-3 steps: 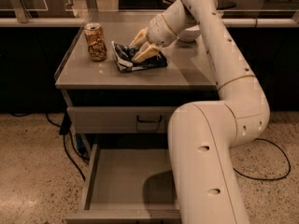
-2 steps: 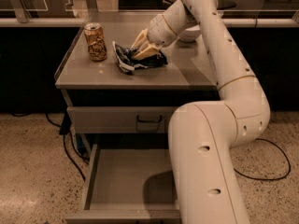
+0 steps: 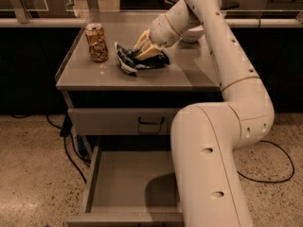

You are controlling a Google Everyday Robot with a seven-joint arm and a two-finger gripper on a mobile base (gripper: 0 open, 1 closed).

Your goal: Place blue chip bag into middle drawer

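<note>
**Op:** Status? Where's the tool?

**Me:** Tool (image 3: 144,48) is up on the desk (image 3: 189,74), down on the blue chip bag (image 3: 129,61). It's pressed against the bag's top right part. It's closed on the bag.

**Op:** And the bag?

**Me:** Lying crumpled on the desk top, approx. centre, not lifted. A tan drink can (image 3: 96,42) stands upright to its left, near but not touching.

**Op:** Drawers?

**Me:** Top drawer front (image 3: 109,122) is shut, black handle (image 3: 151,122) in the middle, so no view inside. Below it the middle drawer (image 3: 124,176) is pulled out toward the camera. Low side walls, flat grey bottom showing, w/ a dark shadow across the right part. The right side is hidden behind my arm (image 3: 210,155), so I can't speak for that part. The bag isn't in the drawer; it's on the desk above.

**Op:** Anything else nearby?

**Me:** Black cable (image 3: 279,171) looping on the speckled floor at right, more cables down the left side of the desk.
</note>
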